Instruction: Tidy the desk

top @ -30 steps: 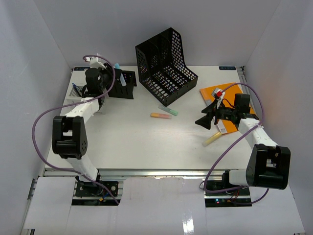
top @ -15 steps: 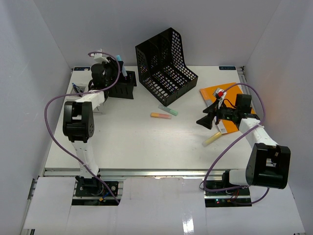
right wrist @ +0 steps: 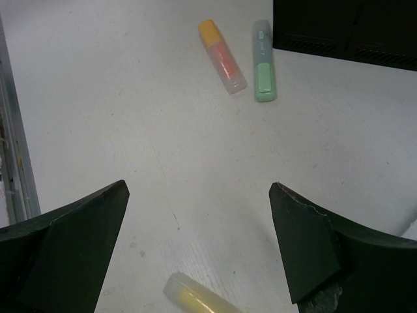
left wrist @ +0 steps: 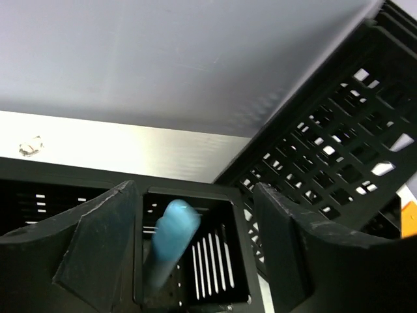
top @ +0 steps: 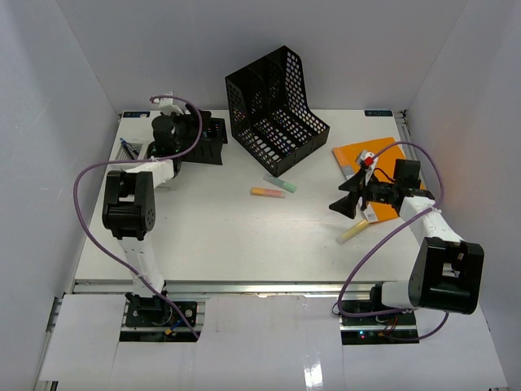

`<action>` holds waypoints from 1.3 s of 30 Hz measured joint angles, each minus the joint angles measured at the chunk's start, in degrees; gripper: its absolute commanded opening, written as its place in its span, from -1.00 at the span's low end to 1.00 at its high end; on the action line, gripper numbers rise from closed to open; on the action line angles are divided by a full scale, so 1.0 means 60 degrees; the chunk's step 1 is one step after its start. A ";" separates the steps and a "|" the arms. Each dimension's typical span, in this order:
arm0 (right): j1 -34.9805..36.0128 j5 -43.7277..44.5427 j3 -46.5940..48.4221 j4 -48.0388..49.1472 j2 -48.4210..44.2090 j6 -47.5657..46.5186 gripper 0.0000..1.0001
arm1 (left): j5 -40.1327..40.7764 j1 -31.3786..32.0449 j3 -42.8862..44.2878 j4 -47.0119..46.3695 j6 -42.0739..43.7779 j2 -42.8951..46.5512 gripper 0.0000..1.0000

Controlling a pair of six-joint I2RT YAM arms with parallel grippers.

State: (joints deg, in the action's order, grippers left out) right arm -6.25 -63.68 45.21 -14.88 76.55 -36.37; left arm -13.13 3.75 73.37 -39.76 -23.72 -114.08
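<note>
On the white desk (top: 220,236), my left gripper (top: 181,133) hangs open over the black pen holder (top: 210,140) at the back left. In the left wrist view a blurred blue marker (left wrist: 171,238) stands free inside the holder's square compartment (left wrist: 189,193), between the spread jaws of the left gripper (left wrist: 195,195) and touching neither. My right gripper (top: 346,202) is open and empty, low over the desk. A yellow highlighter (top: 352,231) (right wrist: 195,301) lies just near of it. Orange (top: 267,193) (right wrist: 223,57) and green (top: 280,184) (right wrist: 263,62) highlighters lie mid-desk.
A black mesh file rack (top: 277,110) (left wrist: 339,150) stands at the back centre, close beside the pen holder. An orange notebook (top: 358,155) lies at the right, partly under my right arm. Thin pens (top: 126,149) lie by the left wall.
My left gripper has opened and let go of the blue marker, which has dropped into the pen holder. The right gripper has shifted slightly toward the yellow highlighter.
</note>
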 measured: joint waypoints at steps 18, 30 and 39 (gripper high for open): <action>0.0050 0.2993 0.1531 -0.7934 0.1058 -1.1868 0.88 | -0.2880 0.0007 -0.3679 0.1092 -0.0061 0.6503 0.96; 0.1159 0.6577 0.1858 -0.7390 0.2439 -1.2749 0.74 | -0.4208 0.0022 -0.7723 0.3816 -0.0515 1.0213 0.96; 0.2522 0.7644 0.1884 -0.6657 0.3172 -1.1781 -0.01 | -0.4003 0.0022 -0.7459 0.5024 -0.0218 1.0052 0.96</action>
State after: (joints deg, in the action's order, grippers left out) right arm 8.88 -17.81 56.51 -54.82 95.59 -107.06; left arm -37.15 3.88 28.62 -9.61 -25.02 -53.77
